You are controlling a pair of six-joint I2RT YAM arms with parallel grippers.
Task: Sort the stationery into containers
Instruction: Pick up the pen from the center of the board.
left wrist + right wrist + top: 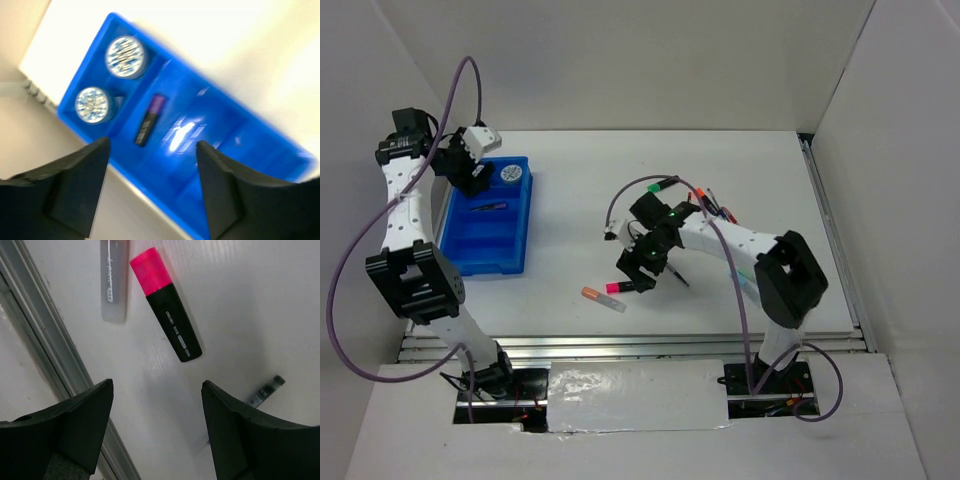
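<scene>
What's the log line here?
left gripper open at blue tray | right gripper open near pink highlighter | tray holds tubs of small metal pieces, purple highlighter

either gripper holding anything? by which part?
Nothing is held. The left gripper is open above the blue tray; the right gripper is open above the pink highlighter, not touching it.

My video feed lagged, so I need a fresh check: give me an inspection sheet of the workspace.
Surface: white table, items lying loose.
Job's things: blue tray holds two tubs of small metal pieces and a purple highlighter; pink highlighter and orange-capped marker on table; more markers piled further back.
Clutter: nothing seen.
Grippers: left gripper open above tray; right gripper open above pink highlighter.
Cables: purple cables hang in loose loops.
Surroundings: white walls.
</scene>
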